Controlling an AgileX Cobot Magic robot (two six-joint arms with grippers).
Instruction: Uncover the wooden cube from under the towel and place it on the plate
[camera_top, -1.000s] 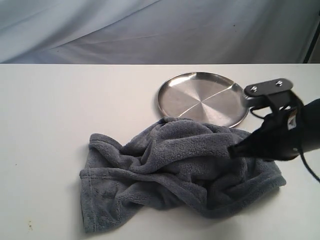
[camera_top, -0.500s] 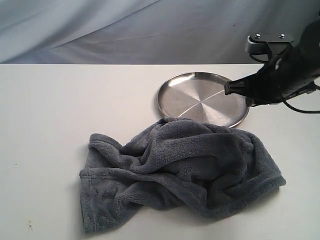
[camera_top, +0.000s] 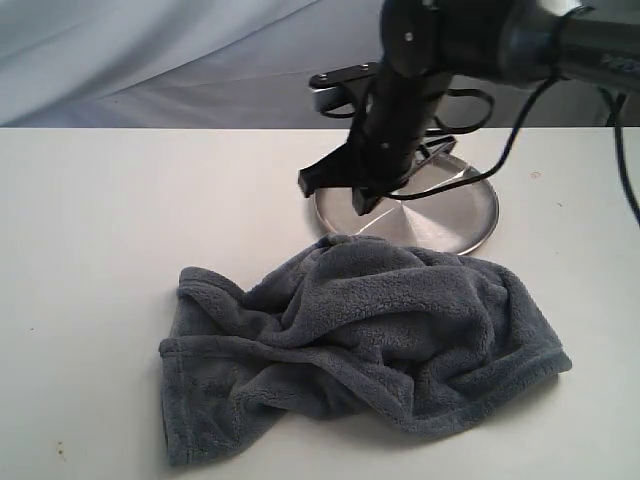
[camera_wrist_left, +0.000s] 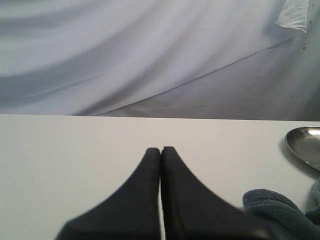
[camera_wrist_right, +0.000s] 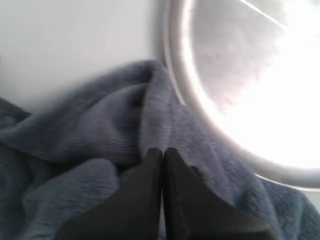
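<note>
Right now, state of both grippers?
Left gripper: closed, empty.
Right gripper: closed, empty, over the fluffy dark grey-blue fleece towel.

closed claw (camera_wrist_right: 161, 152), crumpled towel (camera_wrist_right: 85, 140), shiny plate (camera_wrist_right: 225, 60)

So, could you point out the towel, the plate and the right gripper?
the towel (camera_top: 370, 340), exterior view, centre of the crumpled cloth.
the plate (camera_top: 460, 210), exterior view, bare right part of its surface.
the right gripper (camera_wrist_right: 162, 150), right wrist view, midway between its shut fingertips.
</note>
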